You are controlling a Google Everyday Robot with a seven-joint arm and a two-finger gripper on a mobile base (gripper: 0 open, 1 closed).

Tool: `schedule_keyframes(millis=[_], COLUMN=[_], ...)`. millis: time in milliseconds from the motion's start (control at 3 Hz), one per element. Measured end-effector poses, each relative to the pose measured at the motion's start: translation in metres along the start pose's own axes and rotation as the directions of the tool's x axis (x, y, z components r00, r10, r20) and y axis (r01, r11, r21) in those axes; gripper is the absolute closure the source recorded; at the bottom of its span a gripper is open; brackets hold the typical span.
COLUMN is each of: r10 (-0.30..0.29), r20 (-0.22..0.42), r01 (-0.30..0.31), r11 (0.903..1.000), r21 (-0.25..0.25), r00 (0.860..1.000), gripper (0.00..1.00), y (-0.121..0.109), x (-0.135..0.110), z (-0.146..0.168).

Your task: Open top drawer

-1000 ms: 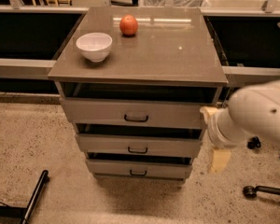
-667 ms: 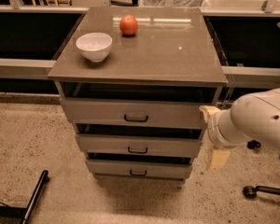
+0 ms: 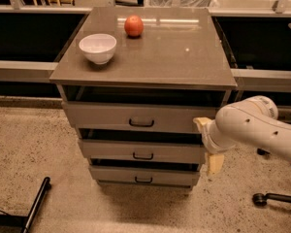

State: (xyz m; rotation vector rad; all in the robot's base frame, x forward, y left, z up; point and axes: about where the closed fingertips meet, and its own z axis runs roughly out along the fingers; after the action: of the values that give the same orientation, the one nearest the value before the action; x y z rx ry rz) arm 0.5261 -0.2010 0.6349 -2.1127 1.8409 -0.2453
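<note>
**A:** We're looking down on the grey-brown desk (image 3: 184, 52), with three drawers stacked under its top. The top drawer (image 3: 106, 115) is sitting right below the slab. It has the widest front of the three, and its small dark handle (image 3: 141, 124) is sitting dead centre.

**B:** A dark gap is showing between that front and the desk top. Where's the pincer?

**A:** The pincer (image 3: 208, 144) is hanging at the right end of the drawer stack, level with the seam between the top drawer and the middle drawer (image 3: 111, 150). It's well to the right of the handle and not touching it.

**B:** And its fingers?

**A:** They're standing spread. One cream fingertip (image 3: 202, 124) is pointing up by the top drawer's right edge, and the other is hanging lower, beside the bottom drawer (image 3: 116, 174). Nothing is showing between them, so it's gaping and empty.

**B:** The white arm (image 3: 254, 130) is reaching in from the right edge of the shot, low and nearly level.

**A:** Up on the desk, a white bowl (image 3: 98, 47) is resting near the front left corner. A red-orange fruit (image 3: 134, 25) is sitting further back, just to its right and apart from it.

**B:** Speckled floor (image 3: 29, 144) is showing all around, with a black bar (image 3: 36, 205) lying at lower left.
</note>
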Motion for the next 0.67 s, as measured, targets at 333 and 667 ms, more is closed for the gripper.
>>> schedule_keyframes(millis=[333,667], r10=[-0.005,-0.009], r20=[-0.002,-0.007], r01=[0.005,0.009], r11=[1.0000,0.9998], r21=[0.000,-0.018], r00=[1.000,1.000], gripper=[0.00,0.00], y=[-0.0005,0.0004], x=[0.0008,-0.0015], z=[0.0030,0.0035])
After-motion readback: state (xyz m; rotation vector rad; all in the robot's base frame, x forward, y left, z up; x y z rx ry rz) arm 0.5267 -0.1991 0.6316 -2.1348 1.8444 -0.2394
